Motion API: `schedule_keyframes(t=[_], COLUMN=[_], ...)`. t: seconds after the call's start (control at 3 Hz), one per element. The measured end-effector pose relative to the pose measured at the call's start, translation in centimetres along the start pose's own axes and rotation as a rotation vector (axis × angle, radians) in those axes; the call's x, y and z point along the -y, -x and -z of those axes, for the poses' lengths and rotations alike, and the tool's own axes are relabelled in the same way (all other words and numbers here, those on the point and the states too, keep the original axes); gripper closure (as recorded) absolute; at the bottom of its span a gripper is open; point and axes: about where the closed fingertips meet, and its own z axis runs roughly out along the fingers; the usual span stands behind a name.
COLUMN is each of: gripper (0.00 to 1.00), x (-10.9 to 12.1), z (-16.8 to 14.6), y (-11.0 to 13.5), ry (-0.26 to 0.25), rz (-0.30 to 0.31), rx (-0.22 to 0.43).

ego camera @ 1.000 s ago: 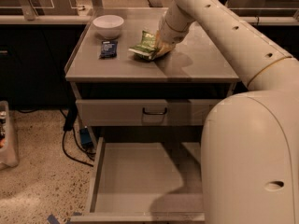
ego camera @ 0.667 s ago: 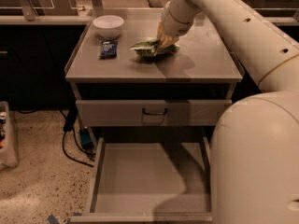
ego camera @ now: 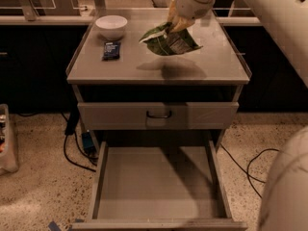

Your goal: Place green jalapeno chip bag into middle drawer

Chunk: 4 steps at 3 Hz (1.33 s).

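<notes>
The green jalapeno chip bag (ego camera: 167,41) hangs in the air above the cabinet top, casting a shadow on it. My gripper (ego camera: 174,22) is shut on the bag's upper edge, with the white arm reaching in from the upper right. The middle drawer (ego camera: 159,186) is pulled out wide open below, its grey floor bare. It lies lower and nearer the camera than the bag.
A white bowl (ego camera: 111,26) and a small dark-blue packet (ego camera: 111,50) sit on the left of the cabinet top (ego camera: 211,66). The top drawer front with dark handle (ego camera: 159,114) is closed. Cables (ego camera: 72,143) run on the speckled floor to the left and right. My white base (ego camera: 286,186) shows at the lower right edge.
The gripper has lifted the green bag off the cabinet top; it now hangs above the surface. The arm has risen, and more of the open drawer is in view.
</notes>
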Motion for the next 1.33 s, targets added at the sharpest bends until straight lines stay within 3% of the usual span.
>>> schedule_keyframes(t=[0.33,0.67,1.33], gripper=[1.00,1.00,1.00], x=[-2.9,-2.9,-2.8], z=[5.0,5.0,7.7], y=[1.3,1.3,4.8], ry=[-0.026,-0.026,-0.046], rz=[-0.072,-0.072,0.039], rx=[0.002,0.002,0.088])
